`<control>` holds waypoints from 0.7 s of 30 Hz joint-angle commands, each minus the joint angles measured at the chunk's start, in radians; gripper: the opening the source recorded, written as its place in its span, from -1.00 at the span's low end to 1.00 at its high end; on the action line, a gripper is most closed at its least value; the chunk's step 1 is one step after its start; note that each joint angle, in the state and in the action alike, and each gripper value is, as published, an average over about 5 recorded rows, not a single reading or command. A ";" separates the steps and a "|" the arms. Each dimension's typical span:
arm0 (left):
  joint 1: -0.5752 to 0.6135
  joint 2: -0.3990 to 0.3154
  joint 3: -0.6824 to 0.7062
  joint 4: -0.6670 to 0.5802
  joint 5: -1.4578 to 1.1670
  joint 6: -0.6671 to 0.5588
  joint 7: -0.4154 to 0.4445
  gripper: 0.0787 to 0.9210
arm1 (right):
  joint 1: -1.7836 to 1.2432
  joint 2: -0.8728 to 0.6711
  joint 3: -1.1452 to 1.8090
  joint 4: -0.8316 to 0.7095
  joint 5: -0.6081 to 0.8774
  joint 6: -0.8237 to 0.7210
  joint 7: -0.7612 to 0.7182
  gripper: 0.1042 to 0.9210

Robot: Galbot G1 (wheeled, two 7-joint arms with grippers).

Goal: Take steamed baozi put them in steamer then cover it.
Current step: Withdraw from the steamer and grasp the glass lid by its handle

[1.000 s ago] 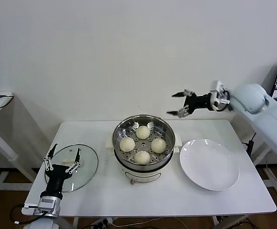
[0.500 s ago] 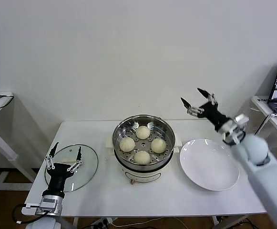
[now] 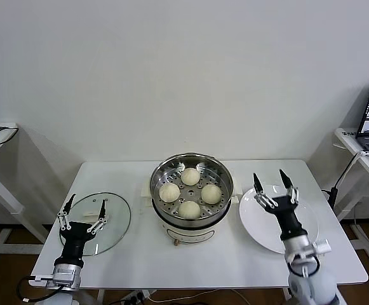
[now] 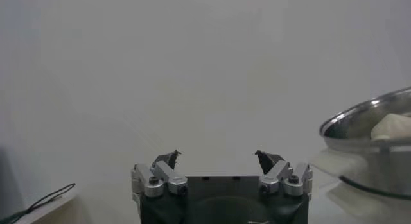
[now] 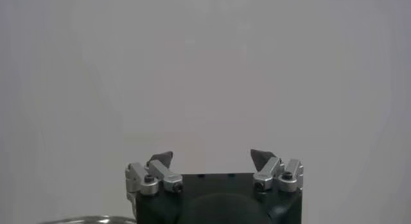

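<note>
We've got all four cream-white steamed baozi (image 3: 190,192) with pinched tops sitting on the perforated tray inside the round shiny steel steamer (image 3: 191,166), mid-table. The clear glass cover (image 3: 96,222) with a metal rim and white handle lies flat on the white table (image 3: 140,260), to the steamer's left. Left gripper (image 3: 82,208) is over it, jaws spread. Right gripper (image 3: 274,185), jaws spread too, is above the flat white plate (image 3: 273,232).

steamer (image 3: 191,190) open-topped mid-table, cover (image 3: 96,223) flat at its left, white plate (image 3: 279,219) at its right
</note>
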 commanded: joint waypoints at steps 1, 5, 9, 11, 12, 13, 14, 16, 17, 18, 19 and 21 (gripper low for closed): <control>-0.010 0.030 -0.099 0.192 0.654 -0.206 -0.165 0.77 | -0.191 0.130 0.061 0.042 -0.043 0.111 0.050 0.76; -0.019 0.051 -0.128 0.316 0.979 -0.267 -0.284 0.77 | -0.162 0.134 0.050 0.027 -0.037 0.098 0.052 0.76; -0.042 0.067 -0.142 0.420 1.148 -0.290 -0.333 0.77 | -0.142 0.139 0.039 0.012 -0.037 0.095 0.051 0.76; -0.059 0.074 -0.146 0.454 1.188 -0.290 -0.344 0.77 | -0.136 0.141 0.038 0.004 -0.037 0.095 0.050 0.76; -0.069 0.077 -0.145 0.468 1.200 -0.287 -0.350 0.77 | -0.135 0.141 0.038 0.001 -0.037 0.095 0.050 0.76; -0.080 0.079 -0.145 0.479 1.210 -0.282 -0.355 0.77 | -0.134 0.140 0.038 -0.002 -0.037 0.095 0.050 0.76; -0.092 0.080 -0.145 0.488 1.218 -0.279 -0.358 0.77 | -0.133 0.140 0.039 -0.004 -0.038 0.096 0.049 0.76; -0.120 0.083 -0.145 0.506 1.226 -0.270 -0.362 0.77 | -0.134 0.140 0.040 -0.007 -0.038 0.096 0.049 0.76; -0.133 0.085 -0.146 0.513 1.228 -0.266 -0.363 0.77 | -0.134 0.141 0.040 -0.007 -0.038 0.097 0.048 0.76; -0.150 0.087 -0.148 0.521 1.228 -0.264 -0.363 0.77 | -0.135 0.142 0.040 -0.007 -0.039 0.097 0.048 0.76; -0.167 0.088 -0.149 0.529 1.224 -0.262 -0.363 0.77 | -0.135 0.143 0.040 -0.007 -0.039 0.097 0.048 0.76; -0.202 0.093 -0.150 0.544 1.216 -0.256 -0.362 0.77 | -0.136 0.145 0.040 -0.007 -0.040 0.097 0.047 0.76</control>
